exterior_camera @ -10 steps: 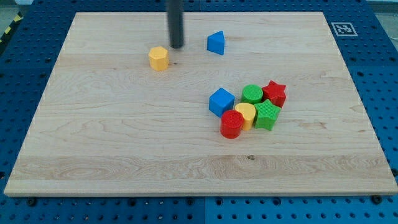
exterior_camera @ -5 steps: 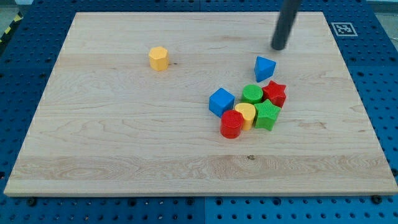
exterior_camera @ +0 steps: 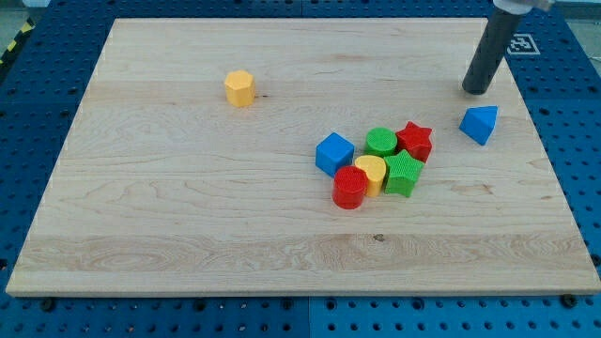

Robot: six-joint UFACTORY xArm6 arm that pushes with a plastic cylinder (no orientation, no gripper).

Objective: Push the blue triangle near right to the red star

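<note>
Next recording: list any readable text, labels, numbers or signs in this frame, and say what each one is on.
No words, brands or numbers can be read anywhere.
The only sign: a black-and-white square marker at the board's top right corner, a coded pattern, no letters.
The blocks, such as the blue triangle and red star, bear no print.

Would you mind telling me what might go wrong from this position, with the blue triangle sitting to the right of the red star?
1. My tip stands just above the blue triangle; a push from there would likely send it toward the view's bottom, not closer to the red star.
2. The triangle lies near the board's right edge; a stray nudge could slide it off.
</note>
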